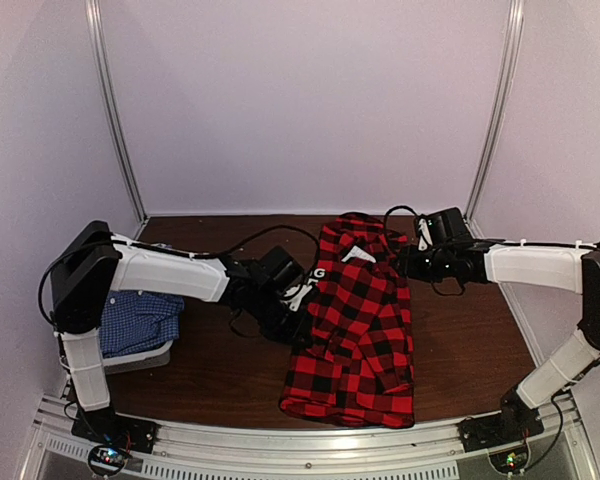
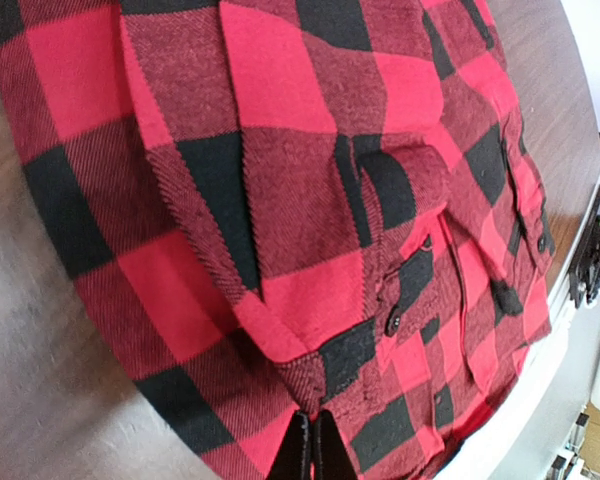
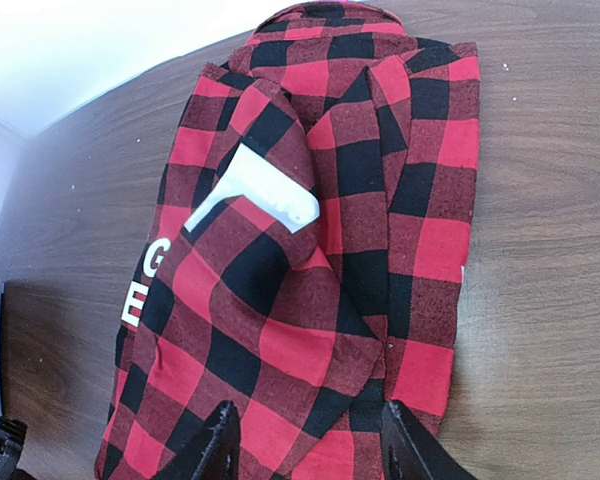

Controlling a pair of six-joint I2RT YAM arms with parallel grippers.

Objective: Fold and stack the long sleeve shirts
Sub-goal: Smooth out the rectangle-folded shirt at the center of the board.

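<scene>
Near rail (image 1: 280, 445): metal strip along the near edge, closest to the top camera; both arm bases are bolted to it.
Table (image 1: 470, 340): one; dark brown wood-grain top.
Arms: two; the left arm (image 1: 170, 272) reaches right and the right arm (image 1: 535, 265) reaches left, both to the same garment.
Red-and-black plaid shirt (image 1: 355, 330): one; lies flat at the table's centre, narrowed to a long strip with a buttoned cuff laid over the body. Its long axis runs near to far, collar at the far end, hem by the near rail.
Grey basket (image 1: 145, 358): one; near left, under the left arm.
Blue check shirt (image 1: 135, 322): one; bunched in the basket, unfolded, well apart from the plaid shirt.
Left gripper (image 2: 312, 450): fingers pressed together, tips on the plaid shirt's left long edge about mid-length. Whether cloth is pinched between them cannot be told.
Right gripper (image 3: 310, 450): about half open, holding nothing, at the shirt's right edge near the far, collar end.
White print: on the shirt's body, below the collar.
Key relation: the left gripper sits at the strip's side, the right by its far end. A lengthwise fold would likely carry the collar end toward the hem, and the right arm looks better placed for that.
Shirts counted: two, neither stacked.
</scene>
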